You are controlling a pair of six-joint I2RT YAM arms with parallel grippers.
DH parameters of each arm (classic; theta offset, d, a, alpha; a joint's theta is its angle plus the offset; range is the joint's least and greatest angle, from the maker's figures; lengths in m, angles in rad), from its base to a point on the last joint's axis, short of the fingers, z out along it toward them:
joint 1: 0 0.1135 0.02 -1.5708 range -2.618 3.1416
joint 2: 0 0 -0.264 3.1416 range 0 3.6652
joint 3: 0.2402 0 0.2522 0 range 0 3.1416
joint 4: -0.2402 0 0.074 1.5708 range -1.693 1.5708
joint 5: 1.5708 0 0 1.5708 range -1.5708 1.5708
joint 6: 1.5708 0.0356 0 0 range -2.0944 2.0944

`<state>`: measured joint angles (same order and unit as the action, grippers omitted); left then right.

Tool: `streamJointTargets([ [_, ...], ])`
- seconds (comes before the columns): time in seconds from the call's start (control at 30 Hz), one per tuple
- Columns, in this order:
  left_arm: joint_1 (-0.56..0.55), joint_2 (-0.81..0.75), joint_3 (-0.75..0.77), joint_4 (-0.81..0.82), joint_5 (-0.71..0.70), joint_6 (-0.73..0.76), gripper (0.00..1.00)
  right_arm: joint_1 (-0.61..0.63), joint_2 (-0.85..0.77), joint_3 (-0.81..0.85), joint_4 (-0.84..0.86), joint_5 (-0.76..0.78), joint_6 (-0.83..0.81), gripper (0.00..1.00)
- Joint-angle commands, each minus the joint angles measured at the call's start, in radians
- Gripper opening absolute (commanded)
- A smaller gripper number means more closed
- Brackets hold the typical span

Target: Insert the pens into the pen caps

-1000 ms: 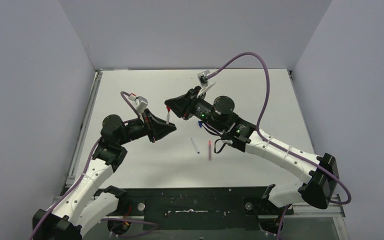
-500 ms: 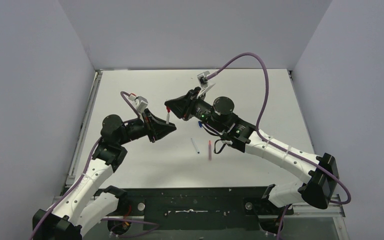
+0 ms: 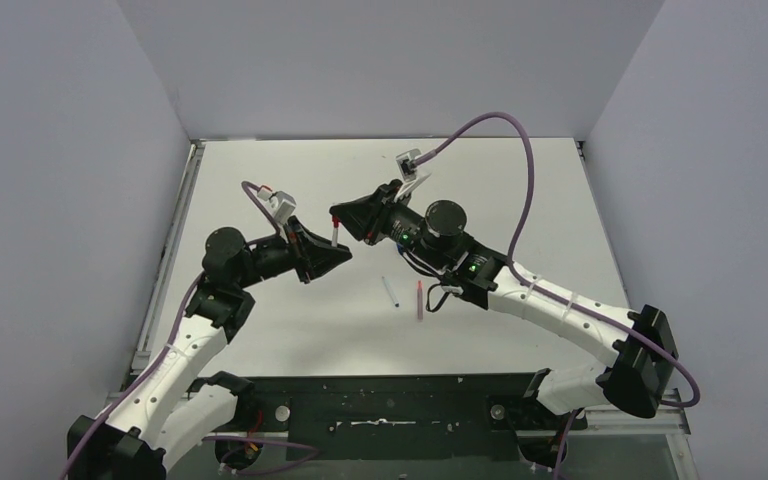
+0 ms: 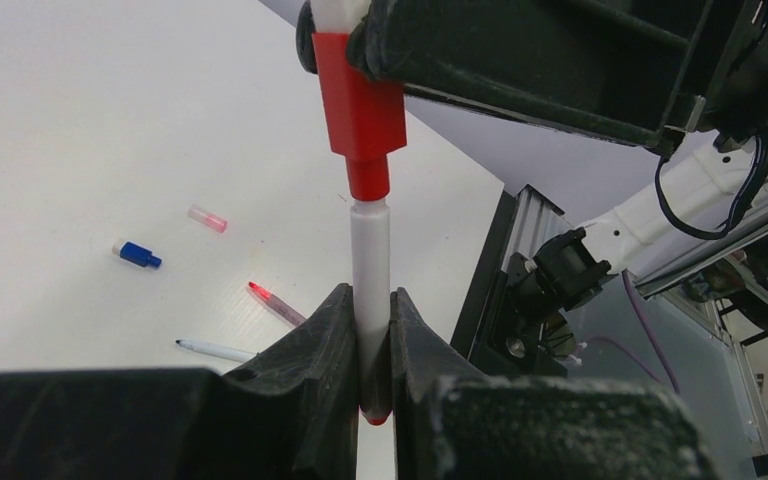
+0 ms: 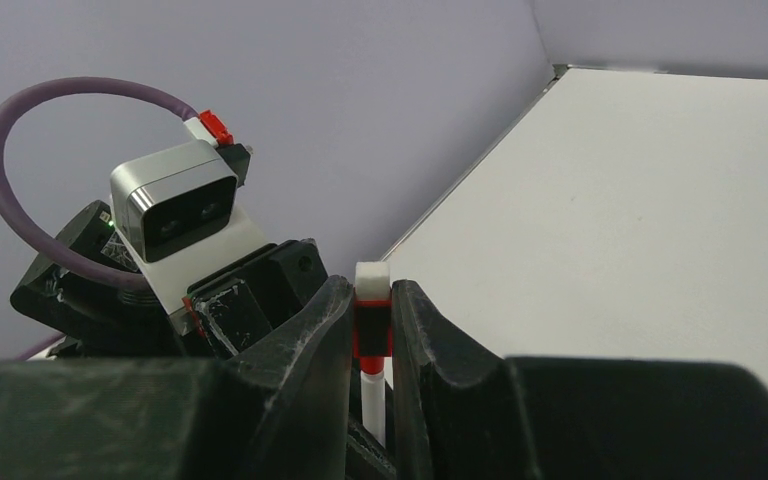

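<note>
While lying loose on the white table [image 3: 310, 330] nearest the arm bases: 2 pens, the blue-tipped pen [image 3: 389, 291] and the pinkish-red pen [image 3: 420, 300], just beside each other, not touching.

Farther out, raised above the table: left gripper [image 4: 370, 310], clamped narrow on the whitish barrel of the red-tipped pen [image 4: 370, 250], upright in the left wrist view, red end poking out below the fingers.

At the pen's upper end, in line with the barrel and touching it: red cap [image 4: 360, 110], pinched tight in the right gripper [image 5: 372, 290].

Beyond, flat on the table: blue cap [image 4: 136, 254] and pale pink cap [image 4: 207, 218], near each other, apart.
</note>
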<state>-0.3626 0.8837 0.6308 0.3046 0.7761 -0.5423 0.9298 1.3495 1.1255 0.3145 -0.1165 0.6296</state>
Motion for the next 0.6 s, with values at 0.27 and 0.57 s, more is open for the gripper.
streamJointTargets([
  [0.27, 0.050, 0.091, 0.241, -0.146, -0.075, 0.188, 0.00, 0.107, -0.036, -0.022, -0.081, 0.089, 0.014, 0.00],
  [0.57, 0.050, 0.151, 0.358, -0.272, -0.168, 0.304, 0.00, 0.198, 0.007, 0.005, -0.246, 0.209, 0.017, 0.00],
])
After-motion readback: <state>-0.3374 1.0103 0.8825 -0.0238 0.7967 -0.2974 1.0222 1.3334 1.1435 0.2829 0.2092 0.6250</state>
